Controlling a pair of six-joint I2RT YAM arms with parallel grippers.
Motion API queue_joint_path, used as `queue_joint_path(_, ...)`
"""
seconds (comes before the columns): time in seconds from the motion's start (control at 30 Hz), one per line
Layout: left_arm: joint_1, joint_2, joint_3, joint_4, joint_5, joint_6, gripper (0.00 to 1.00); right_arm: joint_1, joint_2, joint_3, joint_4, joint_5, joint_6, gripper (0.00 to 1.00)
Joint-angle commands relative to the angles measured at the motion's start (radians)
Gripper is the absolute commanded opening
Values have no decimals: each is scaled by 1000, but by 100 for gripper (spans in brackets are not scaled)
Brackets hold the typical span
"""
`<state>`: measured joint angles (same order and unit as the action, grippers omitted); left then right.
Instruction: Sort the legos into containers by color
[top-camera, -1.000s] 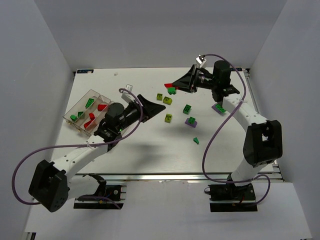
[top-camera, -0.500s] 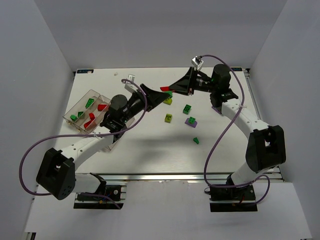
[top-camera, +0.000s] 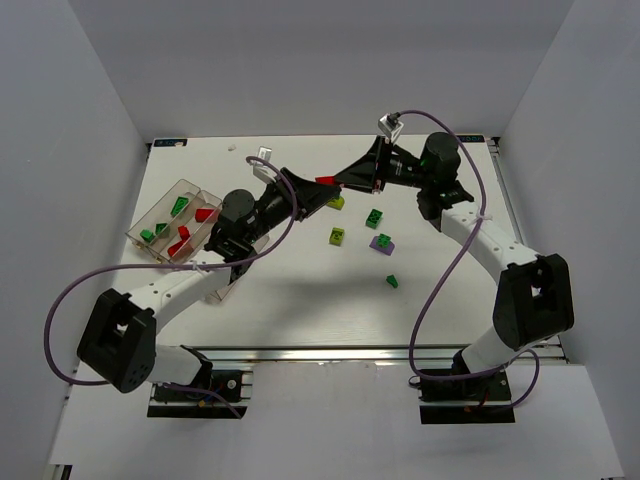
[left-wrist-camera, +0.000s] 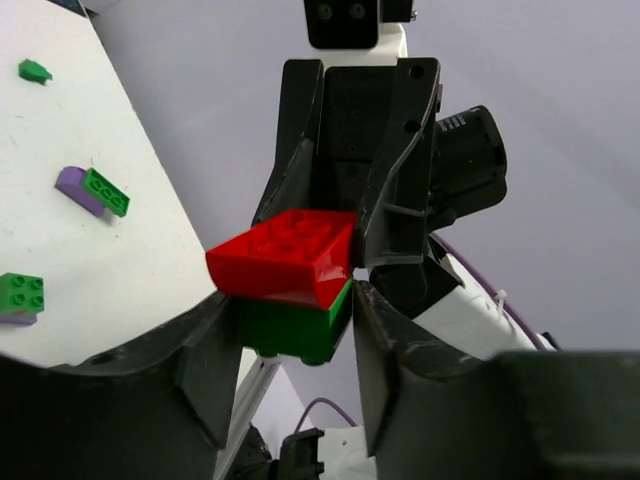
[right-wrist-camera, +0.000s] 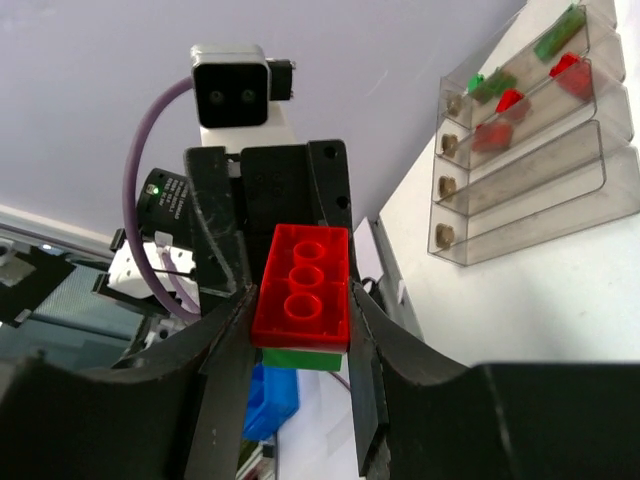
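A red brick stacked on a green brick is held in the air between both grippers over the far middle of the table. My right gripper is shut on the red brick; the green brick sticks out beyond it. My left gripper is shut on the green brick, with the red brick just above its fingers. The clear divided tray at the left holds several red and green bricks; it also shows in the right wrist view.
Loose bricks lie on the table right of centre: yellow-green ones, a green one, a green-on-purple one and a small green one. Grey walls enclose the table.
The right gripper lifted the red-green stack off the table and carried it left. The left gripper rose to the right, met it and closed on the green brick.
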<state>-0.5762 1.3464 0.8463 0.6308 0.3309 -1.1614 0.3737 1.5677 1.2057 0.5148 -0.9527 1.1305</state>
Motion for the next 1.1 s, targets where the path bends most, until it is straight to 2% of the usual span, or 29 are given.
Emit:
queue_joint_path(0.0, -4, -4, 0, 73, 28, -30, 50, 5, -41, 0, 68, -18, 17, 0)
queue_joint_path(0.03, -4, -3, -4, 93, 30, -35, 45, 5, -43, 0, 68, -20, 18, 0)
queue_joint_path(0.07, -4, 2, -4, 102, 36, -44, 34, 5, -44, -5, 68, -20, 20, 0)
queue_joint_path(0.17, -4, 13, -4, 136, 60, -58, 17, 5, -47, -3, 82, -17, 28, 0)
queue_joint_path(0.2, -4, 11, -7, 141, 65, -60, 8, 4, -46, 0, 88, -15, 32, 0)
queue_joint_path(0.3, -4, -3, -32, 168, 72, -69, 0, -10, -35, 28, 113, -12, 46, 0)
queue_joint_path(0.53, -4, -30, -104, 193, 99, -77, 0, -61, 3, 120, 136, -6, 63, 0)
queue_joint_path(0.87, 13, -110, -167, 77, 85, -32, 0, -125, 14, 132, 163, -17, 62, 0)
queue_joint_path(0.9, 24, -121, -159, -3, 82, -18, 0, -127, 12, 135, 130, -21, 40, 0)
queue_joint_path(0.97, 87, -166, -129, -116, 65, 41, 0, -131, 5, 179, 23, -27, -110, 0)
queue_joint_path(1.0, 158, -180, -110, -279, 57, 67, 0, -131, 2, 202, -55, -23, -183, 0)
queue_joint_path(1.03, 198, -193, -71, -365, 50, 116, 0, -130, -1, 222, -190, -9, -254, 0)
queue_joint_path(1.07, 247, -210, -49, -460, 33, 141, 0, -131, -11, 244, -237, -6, -367, 0)
